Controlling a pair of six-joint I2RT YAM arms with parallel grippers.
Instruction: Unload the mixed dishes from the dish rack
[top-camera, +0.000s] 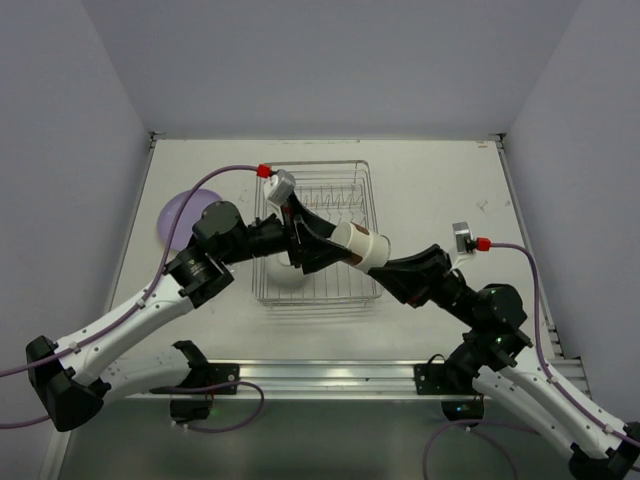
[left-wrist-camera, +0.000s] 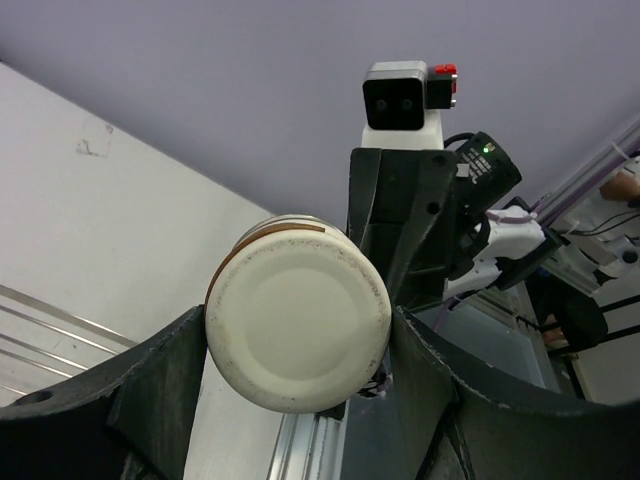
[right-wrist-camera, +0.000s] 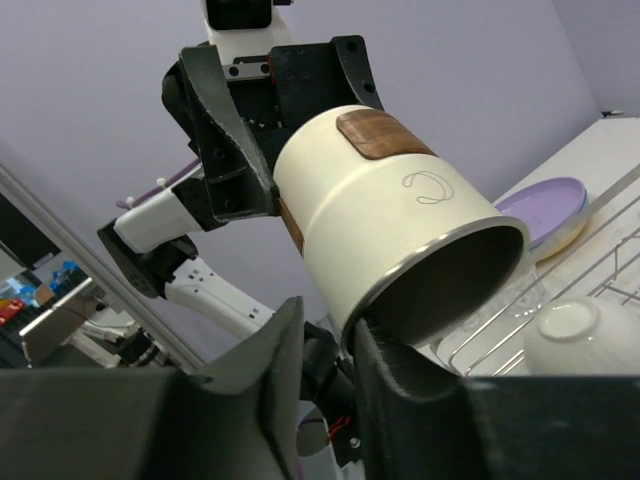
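A cream cup (top-camera: 362, 246) with brown patches lies on its side in the air over the right front part of the silver wire dish rack (top-camera: 345, 175). My left gripper (top-camera: 333, 240) is shut on its base end; the left wrist view shows the cup's bottom (left-wrist-camera: 298, 325) between both fingers (left-wrist-camera: 160, 385). My right gripper (top-camera: 390, 263) is at the cup's open mouth (right-wrist-camera: 450, 290). In the right wrist view it (right-wrist-camera: 330, 315) is open, one finger inside the rim and one outside, with a gap to the wall. A white bowl (top-camera: 285, 276) sits upside down in the rack.
A purple plate (top-camera: 180, 215) lies on the table left of the rack, also in the right wrist view (right-wrist-camera: 545, 205). The rack's wires (right-wrist-camera: 600, 262) and the bowl (right-wrist-camera: 575, 335) lie below the cup. A metal rail (top-camera: 330, 378) runs along the near edge.
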